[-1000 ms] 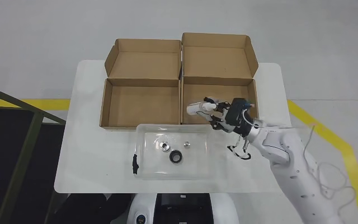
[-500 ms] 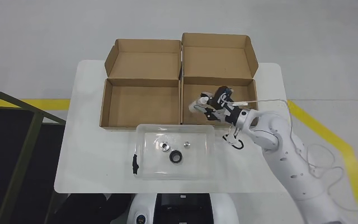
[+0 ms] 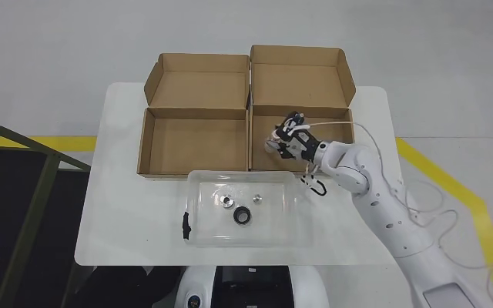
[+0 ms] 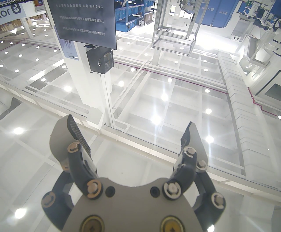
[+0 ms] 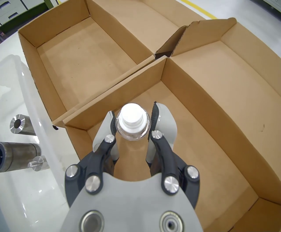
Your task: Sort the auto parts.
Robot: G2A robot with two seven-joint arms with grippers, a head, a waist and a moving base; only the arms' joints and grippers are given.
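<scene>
Right gripper (image 5: 133, 123) clamps a white part (image 5: 132, 114) inside the right box (image 5: 208, 142), by its front-left corner — lower end hidden; left gripper (image 4: 130, 124) gapes.

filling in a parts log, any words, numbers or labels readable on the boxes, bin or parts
cardboard boxes: no print.
clear bin and metal parts in it: no print.
white-topped part: no print.
dark board, left wrist view: rows of text, upside down, too blurred to read.
</scene>
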